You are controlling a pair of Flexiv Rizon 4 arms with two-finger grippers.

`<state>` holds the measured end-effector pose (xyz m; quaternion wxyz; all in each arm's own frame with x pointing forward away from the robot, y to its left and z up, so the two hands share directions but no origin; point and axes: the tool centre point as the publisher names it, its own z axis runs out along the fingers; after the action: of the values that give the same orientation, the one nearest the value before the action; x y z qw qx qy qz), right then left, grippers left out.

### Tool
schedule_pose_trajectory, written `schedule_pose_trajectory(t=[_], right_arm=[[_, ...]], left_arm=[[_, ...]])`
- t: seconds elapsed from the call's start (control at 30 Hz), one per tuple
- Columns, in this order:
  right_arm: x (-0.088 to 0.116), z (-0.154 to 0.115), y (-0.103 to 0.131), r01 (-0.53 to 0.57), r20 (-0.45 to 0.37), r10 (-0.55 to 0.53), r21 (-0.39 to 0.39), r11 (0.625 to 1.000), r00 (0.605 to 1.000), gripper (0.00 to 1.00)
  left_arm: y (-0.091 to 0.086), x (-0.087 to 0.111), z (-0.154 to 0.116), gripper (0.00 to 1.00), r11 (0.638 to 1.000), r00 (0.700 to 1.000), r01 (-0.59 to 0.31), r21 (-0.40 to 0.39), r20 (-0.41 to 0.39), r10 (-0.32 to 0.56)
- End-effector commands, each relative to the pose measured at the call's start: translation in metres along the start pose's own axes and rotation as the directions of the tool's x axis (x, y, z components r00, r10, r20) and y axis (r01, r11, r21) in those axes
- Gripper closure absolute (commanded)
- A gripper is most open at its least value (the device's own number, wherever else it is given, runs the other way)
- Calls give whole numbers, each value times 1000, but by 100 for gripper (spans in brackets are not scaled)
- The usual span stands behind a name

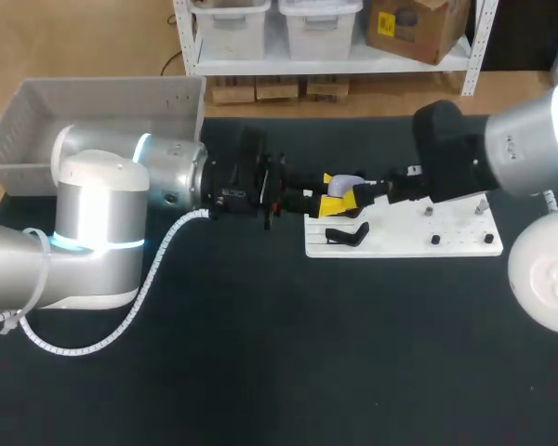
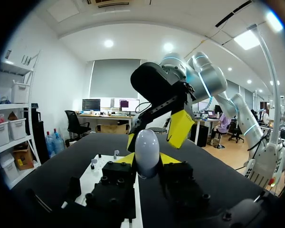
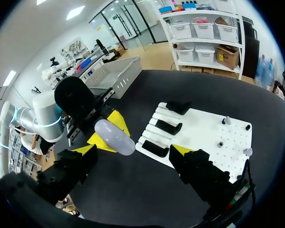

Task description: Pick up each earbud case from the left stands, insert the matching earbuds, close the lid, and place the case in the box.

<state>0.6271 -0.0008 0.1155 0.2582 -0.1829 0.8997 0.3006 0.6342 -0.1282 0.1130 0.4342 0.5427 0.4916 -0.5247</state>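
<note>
A pale, egg-shaped earbud case [image 2: 147, 151] lies on its side between my left gripper's [image 2: 148, 160] yellow tips, which are shut on one end of it. From above, the case [image 1: 345, 182] is held over the left end of the white stand board [image 1: 400, 243]. My right gripper [image 3: 133, 151] is open wide, its fingers either side of the case [image 3: 115, 137] without touching it. From the left wrist, the right gripper's yellow fingertips [image 2: 180, 128] flank the case's far end. The case lid looks closed. No earbuds are visible.
Black stands [image 3: 168, 127] sit in a row on the left part of the board, and small pegs [image 1: 434, 240] dot its right part. A grey box [image 1: 93, 102] stands at the table's back left. The table top is dark.
</note>
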Motion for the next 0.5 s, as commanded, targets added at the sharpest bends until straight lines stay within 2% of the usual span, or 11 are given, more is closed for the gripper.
schedule_pose_trajectory(t=[0.03,0.27,0.5], right_arm=[[-2,3,-3,-5,3,5,5,1000,1000,0],[-7,1,-6,-20,23,19,6,1000,1000,0],[-22,-6,-6,7,42,-8,30,1000,999,0]], left_arm=[[0,1,0,100,1000,1000,-3,-2,3,3],[0,1,0,100,1000,1000,-3,-2,3,3],[0,1,0,100,1000,1000,-3,-2,3,3]])
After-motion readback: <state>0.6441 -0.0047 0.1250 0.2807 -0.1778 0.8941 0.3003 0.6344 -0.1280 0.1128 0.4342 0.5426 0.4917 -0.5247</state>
